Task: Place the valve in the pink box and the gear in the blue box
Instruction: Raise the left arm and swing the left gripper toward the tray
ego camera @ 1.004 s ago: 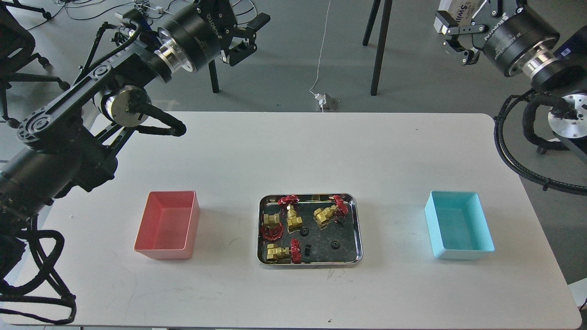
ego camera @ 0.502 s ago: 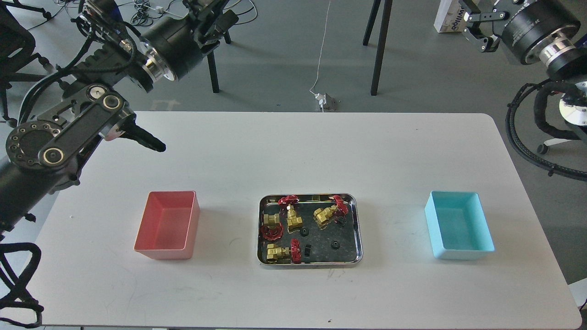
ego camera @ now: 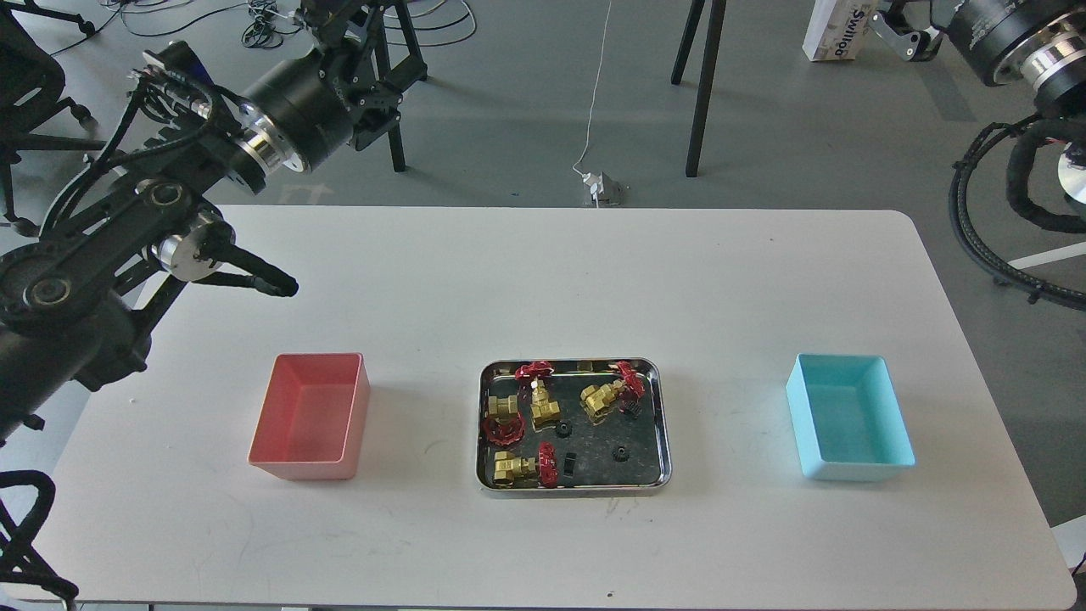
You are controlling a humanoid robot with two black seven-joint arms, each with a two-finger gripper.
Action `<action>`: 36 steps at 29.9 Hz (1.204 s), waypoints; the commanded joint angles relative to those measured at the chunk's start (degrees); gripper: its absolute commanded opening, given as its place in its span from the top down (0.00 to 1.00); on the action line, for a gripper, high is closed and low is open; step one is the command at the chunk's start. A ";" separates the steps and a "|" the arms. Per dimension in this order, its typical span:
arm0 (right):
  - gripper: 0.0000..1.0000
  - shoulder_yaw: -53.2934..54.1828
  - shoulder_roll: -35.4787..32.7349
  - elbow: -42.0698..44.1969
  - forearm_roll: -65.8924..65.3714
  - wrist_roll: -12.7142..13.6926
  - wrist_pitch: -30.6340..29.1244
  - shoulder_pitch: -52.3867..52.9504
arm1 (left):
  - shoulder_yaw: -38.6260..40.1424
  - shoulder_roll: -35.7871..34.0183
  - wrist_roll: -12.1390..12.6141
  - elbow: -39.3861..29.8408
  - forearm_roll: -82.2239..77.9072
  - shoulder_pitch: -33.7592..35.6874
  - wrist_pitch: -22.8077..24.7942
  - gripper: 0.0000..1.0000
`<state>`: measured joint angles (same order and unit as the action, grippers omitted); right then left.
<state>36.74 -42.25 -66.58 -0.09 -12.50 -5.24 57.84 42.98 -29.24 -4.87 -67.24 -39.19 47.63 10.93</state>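
Sitting mid-table, near the near edge: steel tray (ego camera: 663,424) with four valves and a few gears inside. Far-left valve (ego camera: 534,374), red handwheel up against the far wall; another valve (ego camera: 502,416) by the left wall; a third valve (ego camera: 606,397) toward the far right, tilted; a fourth valve (ego camera: 519,468) in the near-left corner, lying on its side. Gear (ego camera: 621,453) alone toward the near right of the tray; second gear (ego camera: 562,429) near the centre; small black rectangular bit (ego camera: 569,463) just beside the near-left valve's wheel. Teeth too tiny to make out. Pink box (ego camera: 310,416) well left of the tray, blue box (ego camera: 850,417) well right, both showing only bare floor. Left gripper (ego camera: 339,21) high beyond the far-left table corner, dark against chair legs and cables, fingers spread wide open. Right gripper (ego camera: 904,30) at the top right, largely cut off by the frame edge; opening impossible to tell. White table (ego camera: 543,280) otherwise holding only these.
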 commanded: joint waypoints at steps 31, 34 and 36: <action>0.00 0.09 0.07 0.31 -0.70 3.19 -0.12 4.56 | 4.22 -1.70 -17.10 -2.99 -25.14 -4.48 -1.70 0.00; 0.00 0.09 0.07 0.23 -0.70 3.71 -0.12 4.65 | 4.66 -1.09 -17.72 -2.11 -24.35 -4.65 -3.10 0.00; 0.00 0.09 0.07 0.22 -0.62 3.72 -0.12 4.73 | 5.45 0.92 -17.81 -1.58 -23.83 -4.91 -7.73 0.00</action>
<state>36.82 -42.18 -66.30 -0.75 -8.97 -5.35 62.45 47.56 -30.38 -22.39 -69.61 -63.72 43.09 7.85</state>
